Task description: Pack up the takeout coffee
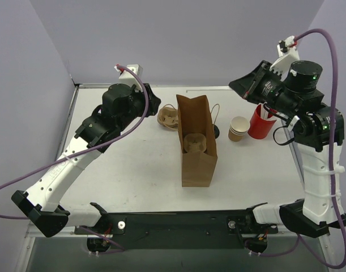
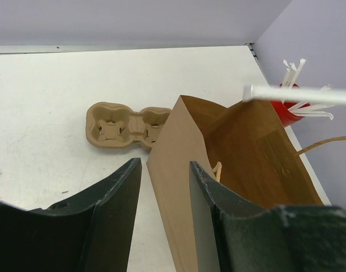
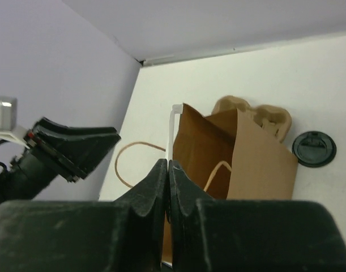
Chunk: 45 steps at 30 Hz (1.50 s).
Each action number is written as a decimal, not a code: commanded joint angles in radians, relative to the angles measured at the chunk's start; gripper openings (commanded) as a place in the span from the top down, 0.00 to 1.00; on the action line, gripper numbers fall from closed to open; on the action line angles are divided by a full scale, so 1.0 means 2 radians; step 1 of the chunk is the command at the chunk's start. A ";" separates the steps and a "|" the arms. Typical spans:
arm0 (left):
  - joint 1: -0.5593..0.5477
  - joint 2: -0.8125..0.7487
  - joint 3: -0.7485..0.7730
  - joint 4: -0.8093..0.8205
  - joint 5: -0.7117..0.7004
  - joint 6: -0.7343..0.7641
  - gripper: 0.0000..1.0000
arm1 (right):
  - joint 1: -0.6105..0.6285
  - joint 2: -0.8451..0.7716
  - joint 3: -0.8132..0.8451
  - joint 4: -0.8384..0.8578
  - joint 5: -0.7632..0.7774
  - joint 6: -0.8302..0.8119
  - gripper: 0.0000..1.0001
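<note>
bag [image 1: 198, 170] 1 | carrier [image 1: 167, 118] 1 | lid [image 3: 313, 148] 1 | red cup [image 1: 260, 126] 1 | cup stack [image 1: 238, 128] 1 | held stick [image 2: 297, 95] 1

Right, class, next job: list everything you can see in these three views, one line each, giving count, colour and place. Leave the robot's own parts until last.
paper bag: one, brown, standing open at mid-table
round thing: one, tan, inside the bag; probably a cup, but I cannot tell for sure
cup carrier: one, tan pulp, on the table by the bag's far left corner
lid: one, black, flat on the table right of the bag
stack of paper cups: one stack, tan, right of the bag
red cup: one, red, beside the stack
white sticks: several, white, in the red cup
white stick: one, white, held in the air
table: one, white
left gripper: black, open, in the air left of the bag
right gripper: black, shut on the white stick
</note>
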 commanded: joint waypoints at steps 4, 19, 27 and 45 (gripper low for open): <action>0.005 -0.015 0.004 -0.002 -0.008 -0.005 0.51 | 0.021 -0.017 -0.007 -0.084 -0.019 -0.055 1.00; 0.005 -0.008 -0.003 -0.016 -0.008 -0.024 0.51 | 0.093 0.006 -0.002 -0.143 0.030 -0.117 0.89; 0.006 -0.004 0.000 -0.037 -0.023 -0.033 0.44 | 0.103 0.013 0.000 -0.130 0.026 -0.114 0.47; 0.036 -0.019 -0.052 -0.120 -0.077 -0.083 0.06 | -0.046 -0.040 -0.133 -0.087 0.112 0.004 0.11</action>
